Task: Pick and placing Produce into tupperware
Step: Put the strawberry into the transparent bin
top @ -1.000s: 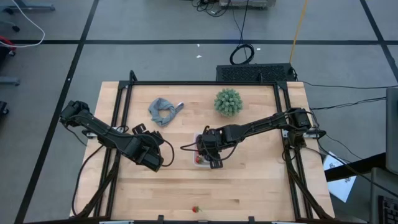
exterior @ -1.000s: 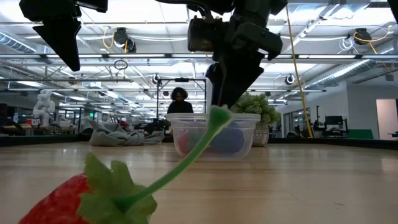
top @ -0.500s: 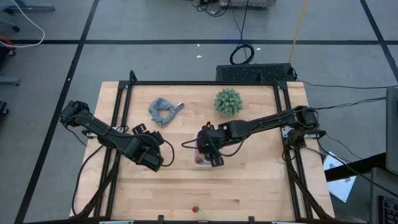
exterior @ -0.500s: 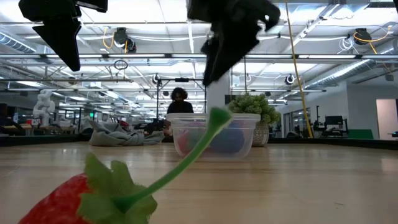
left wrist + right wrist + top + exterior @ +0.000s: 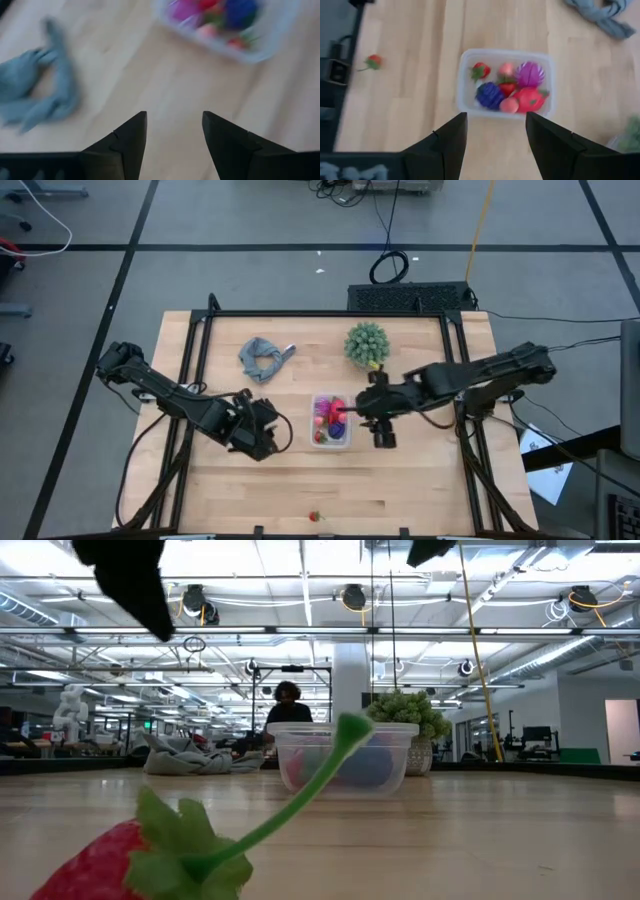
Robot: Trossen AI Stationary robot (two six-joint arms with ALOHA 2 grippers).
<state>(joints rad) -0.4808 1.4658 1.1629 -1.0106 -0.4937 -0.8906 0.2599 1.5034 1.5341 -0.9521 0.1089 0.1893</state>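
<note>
Produce (image 5: 506, 86) in tupperware (image 5: 465, 65), beyond empty jaws

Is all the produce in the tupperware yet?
No, one strawberry lies on the table near its front edge, apart from the tupperware.

This was a large open robotics lab or workshop hall. The low view looked across the wooden table (image 5: 480, 830) into a long room with an exposed ceiling of pipes and strip lights (image 5: 300, 610), a white pillar (image 5: 347, 680), and a person (image 5: 288, 705) far behind. From above, grey floor (image 5: 250, 280) marked with black tape lines and loose cables (image 5: 390, 265) surrounded the table.
</note>
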